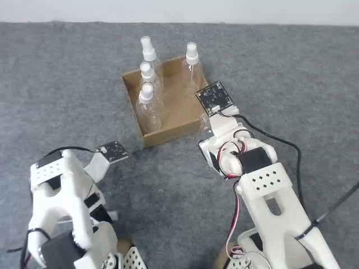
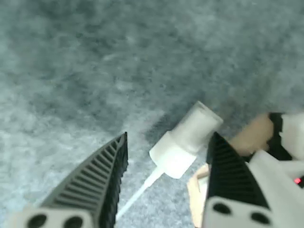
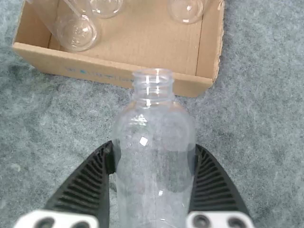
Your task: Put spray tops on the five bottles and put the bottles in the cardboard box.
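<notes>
1. The left gripper [image 2: 170, 137] hangs over the grey carpet [image 1: 280, 67] at the near left. Its jaws are spread wide, one on each side of the last spray top [image 2: 184, 141]. The top lies on its side, thin tube trailing, and nothing grips it yet.
2. That top is round and loose. If the jaws close off-centre, I'd expect it to roll or pop out. If they pinch the tube instead of the cap, the tube could bend and then miss the bottle neck.
3. The right gripper [image 3: 153, 151] is clamped on the body of the open bottle [image 3: 154, 137]. It holds the bottle upright just outside the near right corner of the box, with the neck bare.
4. The bottle is smooth, clear plastic. A slack hold may let it twist or slide when a top is pressed on, and a hard squeeze may dent it. The two arms are well apart, so the top has far to travel and a narrow neck to find.
5. The cardboard box [image 1: 168, 134] sits at the far middle of the carpet. Four capped bottles [image 1: 147, 98] stand upright in it, three along its left side and one at the far right.
6. The bare box floor is at the near right. A careless drop there could topple the neighbouring bottles.
</notes>
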Tool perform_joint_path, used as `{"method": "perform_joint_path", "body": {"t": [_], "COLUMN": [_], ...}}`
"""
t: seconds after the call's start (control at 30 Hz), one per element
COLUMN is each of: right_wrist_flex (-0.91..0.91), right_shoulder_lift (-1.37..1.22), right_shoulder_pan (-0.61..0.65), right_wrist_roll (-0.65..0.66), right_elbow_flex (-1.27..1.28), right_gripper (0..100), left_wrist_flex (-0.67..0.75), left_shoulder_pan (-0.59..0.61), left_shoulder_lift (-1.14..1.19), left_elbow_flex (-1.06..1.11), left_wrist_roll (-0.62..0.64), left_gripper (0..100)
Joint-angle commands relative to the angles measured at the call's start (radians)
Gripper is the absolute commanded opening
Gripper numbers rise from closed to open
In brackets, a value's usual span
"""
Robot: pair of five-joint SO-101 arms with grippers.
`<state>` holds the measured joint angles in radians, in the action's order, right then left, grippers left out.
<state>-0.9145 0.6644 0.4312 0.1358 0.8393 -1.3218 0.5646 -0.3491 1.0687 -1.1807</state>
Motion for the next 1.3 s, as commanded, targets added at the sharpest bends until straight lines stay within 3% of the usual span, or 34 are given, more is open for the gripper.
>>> {"method": "perform_joint_path", "body": {"t": [0.0,0.3,0.6,1.07,1.27], "right_wrist_flex": [0.021,0.021,0.021,0.021,0.021], "right_shoulder_lift": [0.039,0.039,0.039,0.039,0.039], "right_shoulder_pan": [-0.016,-0.016,-0.016,-0.016,-0.016], "right_wrist_roll": [0.014,0.014,0.014,0.014,0.014], "right_elbow_flex": [-0.008,-0.008,-0.008,-0.008,-0.008], "right_gripper": [7.4,7.4,7.4,7.4,7.4], "left_wrist_flex": [0.018,0.012,0.009,0.046,0.074], "left_shoulder_pan": [-0.005,-0.002,0.000,0.000,0.000], "left_shoulder_lift": [0.000,0.000,0.000,0.000,0.002], "left_elbow_flex": [-0.004,-0.005,-0.062,-0.139,-0.136], "left_wrist_roll": [0.046,0.069,0.230,0.649,0.692], "left_gripper": [22,15,14,12,12]}}
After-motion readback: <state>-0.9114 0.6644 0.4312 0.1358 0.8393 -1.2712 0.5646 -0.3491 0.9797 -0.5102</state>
